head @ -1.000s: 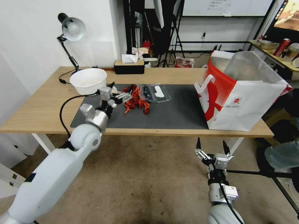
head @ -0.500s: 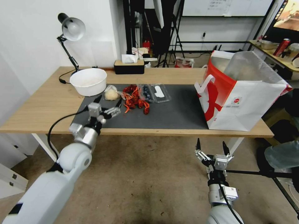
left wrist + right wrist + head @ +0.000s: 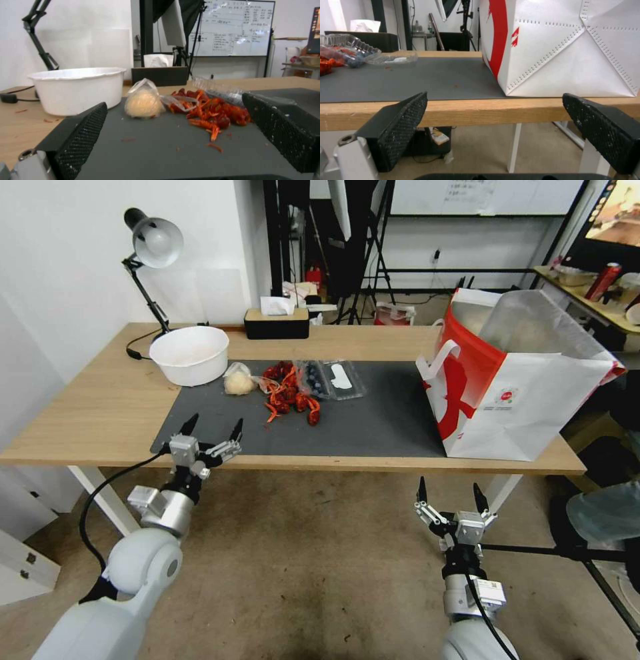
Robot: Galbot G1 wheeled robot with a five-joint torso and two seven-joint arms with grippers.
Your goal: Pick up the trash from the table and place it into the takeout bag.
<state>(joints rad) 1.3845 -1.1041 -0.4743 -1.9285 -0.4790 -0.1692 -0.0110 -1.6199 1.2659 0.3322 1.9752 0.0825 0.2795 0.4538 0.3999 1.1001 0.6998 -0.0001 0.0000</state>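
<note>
The trash lies at the back left of the dark mat [image 3: 373,420] on the table [image 3: 93,407]. It is a white bowl [image 3: 190,353], a small bagged beige lump [image 3: 238,381], a heap of red shells [image 3: 288,393] and a clear plastic clamshell [image 3: 331,379]. My left gripper [image 3: 213,425] hangs open and empty over the mat's front left corner, facing the lump [image 3: 144,102], the bowl [image 3: 78,88] and the shells [image 3: 213,112]. The takeout bag [image 3: 513,380] stands open at the table's right end. My right gripper [image 3: 449,488] is open below the table's front edge [image 3: 470,112], facing the bag [image 3: 566,50].
A desk lamp [image 3: 155,243] and its cable sit at the back left corner, and a dark tissue box [image 3: 277,321] stands at the back edge. Tripods and stands crowd the floor behind the table. A side table [image 3: 600,307] with a red can stands at the far right.
My left arm has drawn back and down from the bagged lump to the mat's front edge, uncovering the lump, which stays on the mat. The right arm has barely moved.
</note>
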